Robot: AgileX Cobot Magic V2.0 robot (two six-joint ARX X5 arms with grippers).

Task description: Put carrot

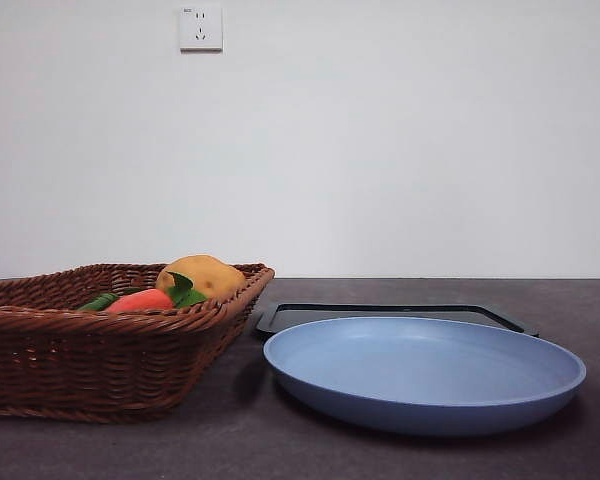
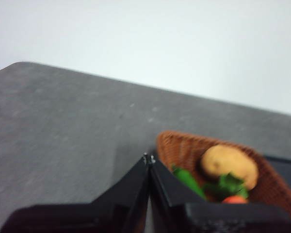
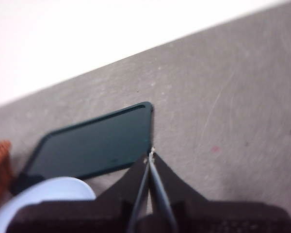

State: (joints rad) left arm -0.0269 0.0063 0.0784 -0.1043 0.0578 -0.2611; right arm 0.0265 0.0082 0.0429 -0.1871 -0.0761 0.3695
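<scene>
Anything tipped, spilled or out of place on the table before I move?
Nothing stands out. The carrot lies in the basket beside the potato; plate and tray sit flat.

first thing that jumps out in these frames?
The big blue plate, near and empty, on the dark table, with a dark tray just behind it. Beside it stands a wicker basket holding the carrot, a yellow-brown potato and green leaves. Both end effectors, left and right, are shut, holding nothing.
</scene>
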